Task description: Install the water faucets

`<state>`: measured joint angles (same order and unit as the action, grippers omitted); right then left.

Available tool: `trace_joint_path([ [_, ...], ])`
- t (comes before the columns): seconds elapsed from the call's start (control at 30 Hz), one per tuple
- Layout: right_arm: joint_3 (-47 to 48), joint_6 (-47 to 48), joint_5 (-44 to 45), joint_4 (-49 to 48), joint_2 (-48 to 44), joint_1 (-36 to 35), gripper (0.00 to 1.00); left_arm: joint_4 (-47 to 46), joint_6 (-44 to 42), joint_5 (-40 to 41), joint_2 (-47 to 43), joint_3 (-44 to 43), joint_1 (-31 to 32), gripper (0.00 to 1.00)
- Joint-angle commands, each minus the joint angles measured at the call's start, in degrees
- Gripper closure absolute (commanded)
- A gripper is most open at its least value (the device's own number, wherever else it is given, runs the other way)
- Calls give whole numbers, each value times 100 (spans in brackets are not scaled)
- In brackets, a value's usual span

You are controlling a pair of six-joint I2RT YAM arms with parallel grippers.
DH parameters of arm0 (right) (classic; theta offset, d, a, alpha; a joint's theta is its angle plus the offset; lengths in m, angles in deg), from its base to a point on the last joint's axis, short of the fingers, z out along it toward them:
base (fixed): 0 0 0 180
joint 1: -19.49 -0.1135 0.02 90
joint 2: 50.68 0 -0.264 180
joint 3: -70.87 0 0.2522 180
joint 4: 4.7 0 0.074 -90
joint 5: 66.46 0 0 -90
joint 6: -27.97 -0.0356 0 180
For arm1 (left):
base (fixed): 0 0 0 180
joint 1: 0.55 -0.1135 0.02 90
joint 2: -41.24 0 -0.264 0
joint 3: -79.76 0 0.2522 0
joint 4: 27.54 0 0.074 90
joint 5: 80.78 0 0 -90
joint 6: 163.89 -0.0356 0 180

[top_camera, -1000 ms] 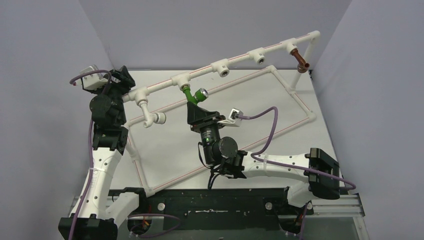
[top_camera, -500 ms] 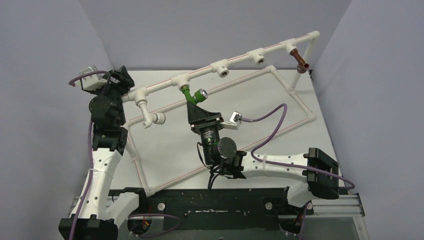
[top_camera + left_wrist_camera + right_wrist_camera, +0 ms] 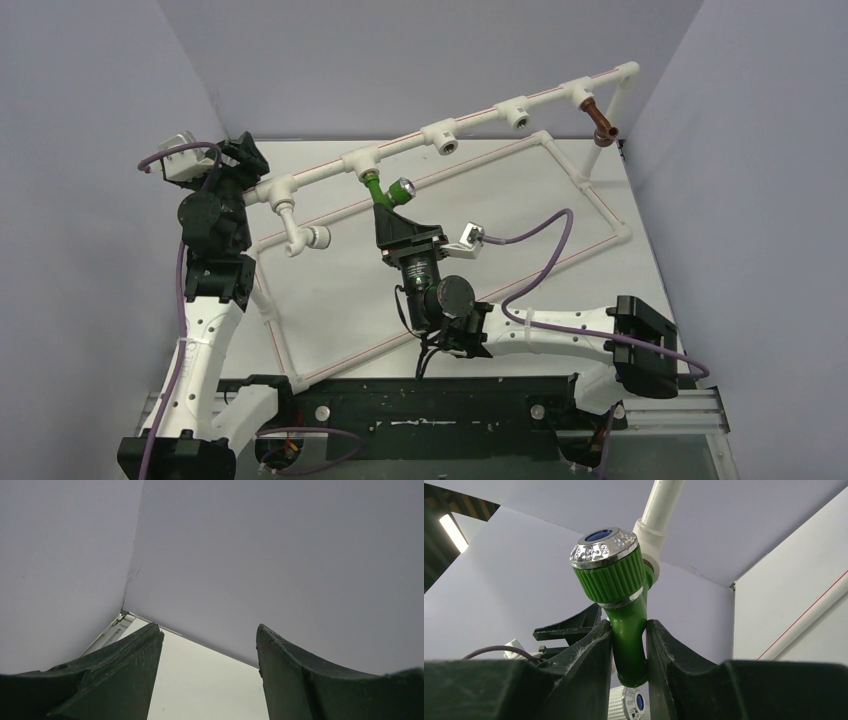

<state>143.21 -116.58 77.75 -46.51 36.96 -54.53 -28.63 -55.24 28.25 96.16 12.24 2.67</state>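
The green water faucet (image 3: 384, 188) hangs from a tee socket of the raised white pipe (image 3: 480, 121), its silver-rimmed end (image 3: 605, 544) pointing up in the right wrist view. My right gripper (image 3: 629, 647) is shut on the green faucet's (image 3: 626, 630) bent spout, just below the pipe (image 3: 393, 212). The reddish-brown water faucet (image 3: 602, 122) hangs from the tee socket at the pipe's right end. At the pipe's left end my left gripper (image 3: 246, 156) stands open, and its fingers (image 3: 125, 670) hold nothing.
A white tap (image 3: 303, 234) with a silver-rimmed end hangs from the leftmost tee. Two tee sockets (image 3: 446, 137) (image 3: 516, 114) face outward between the green and brown faucets. A rectangular white pipe frame (image 3: 600, 204) lies on the table. Grey walls close in on three sides.
The purple cable loop on my right arm has shifted a little to the right. The grip on the green faucet and the left arm look the same.
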Motion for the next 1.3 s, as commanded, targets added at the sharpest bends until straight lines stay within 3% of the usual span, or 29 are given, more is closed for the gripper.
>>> trace_joint_path([
  [0.0,66,-233,-689,-348,14,107,74,1962,-134,-272,98,586,78,34],
  [0.27,90,-56,-766,-409,-5,106,59,1947,-125,-305,131,582,64,34],
  [0.67,92,83,-732,-389,-43,80,59,1947,-125,-310,114,590,55,34],
  [0.77,66,67,-736,-389,-52,76,67,1953,-125,-303,109,592,56,34],
  [0.97,-12,52,-744,-330,-72,79,100,1951,-125,-296,100,594,56,34],
  [1.27,-172,114,-944,-53,-228,76,100,1960,-133,-277,104,595,56,34],
])
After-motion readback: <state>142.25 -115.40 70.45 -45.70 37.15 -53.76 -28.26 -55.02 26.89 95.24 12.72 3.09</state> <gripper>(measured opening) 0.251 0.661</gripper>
